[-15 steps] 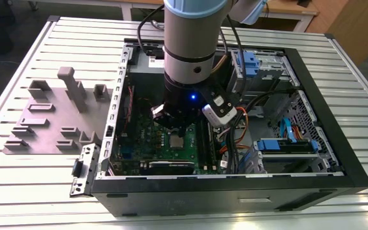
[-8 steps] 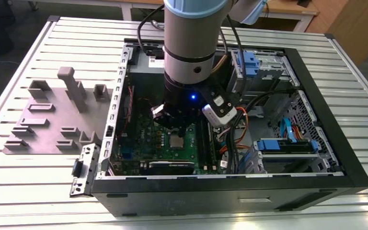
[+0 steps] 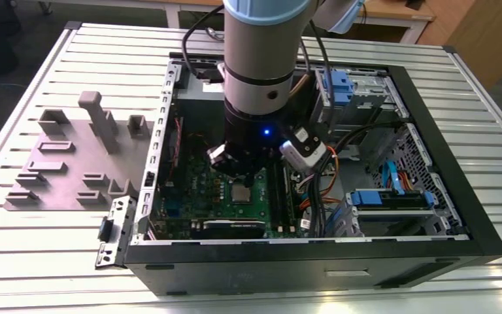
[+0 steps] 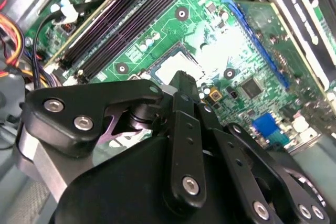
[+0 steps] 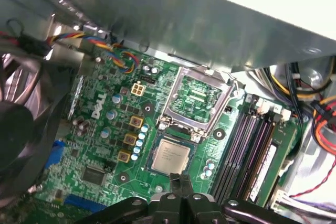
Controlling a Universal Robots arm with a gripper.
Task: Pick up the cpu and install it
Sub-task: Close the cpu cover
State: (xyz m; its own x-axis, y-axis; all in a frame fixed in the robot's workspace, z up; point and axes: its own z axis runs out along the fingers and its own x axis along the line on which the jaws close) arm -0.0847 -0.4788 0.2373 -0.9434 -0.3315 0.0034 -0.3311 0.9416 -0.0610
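We find the cpu point(image 5: 170, 156) lying flat in a dark-edged seat on the motherboard point(image 5: 100, 145). Just beside it is the silvery socket frame point(image 5: 197, 100), which seems swung open to leave that seat uncovered. The gripper point(image 5: 181, 181) hangs close over the chip's edge, fingers drawn together with nothing between them, so we judge the chip set down, not carried. The arm reaches down into the open computer case point(image 3: 277, 268).
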